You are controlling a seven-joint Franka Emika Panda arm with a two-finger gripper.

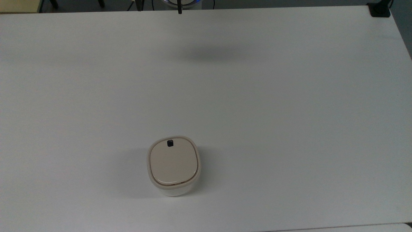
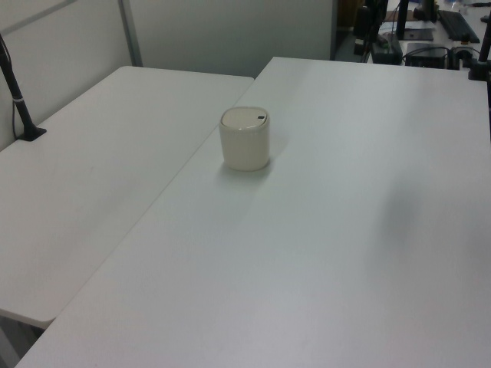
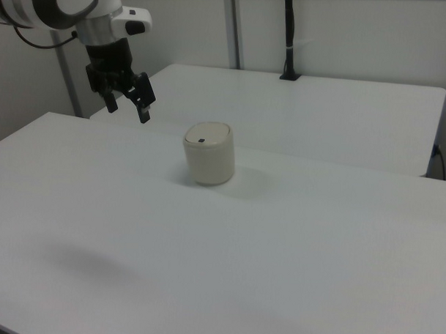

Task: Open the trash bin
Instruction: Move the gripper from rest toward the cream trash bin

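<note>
Bin [image 1: 173,165] is seen standing upright on the white surface [image 1: 289,112], its vertical axis straight up and its lid [image 1: 173,162] shut flat on the cream rim. In the top view it sits low and slightly left of centre, the black button [image 1: 170,143] lying at the lid's upper edge. In the right view the button is at the lid's near-left edge; in the left view, at its right. No brand or writing can be read on it. In the right view the end effector [image 3: 128,105] is held in the air to the bin's upper left, well apart from it, fingers spread and empty.
</note>
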